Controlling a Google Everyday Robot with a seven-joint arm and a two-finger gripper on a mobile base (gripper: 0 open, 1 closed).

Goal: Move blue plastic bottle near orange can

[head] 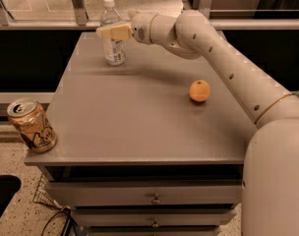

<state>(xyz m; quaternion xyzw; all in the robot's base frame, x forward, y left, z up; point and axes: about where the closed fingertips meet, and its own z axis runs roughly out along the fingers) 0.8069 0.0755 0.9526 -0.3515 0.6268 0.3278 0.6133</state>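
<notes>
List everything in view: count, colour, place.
blue plastic bottle: one, clear with a white cap and pale label, upright at the far left of the table
orange can: one, orange-tan with dark markings and a silver top, upright on the near left corner
orange fruit: one, orange, right of the table's middle, apart from everything else
table: one, grey, centre of view
drawers: at least two, grey with small knobs, under the tabletop
wire basket: one, dark, on the floor at lower left
arm: one, off-white, reaching in from the right
gripper: one, cream, at the bottle's upper part
</notes>
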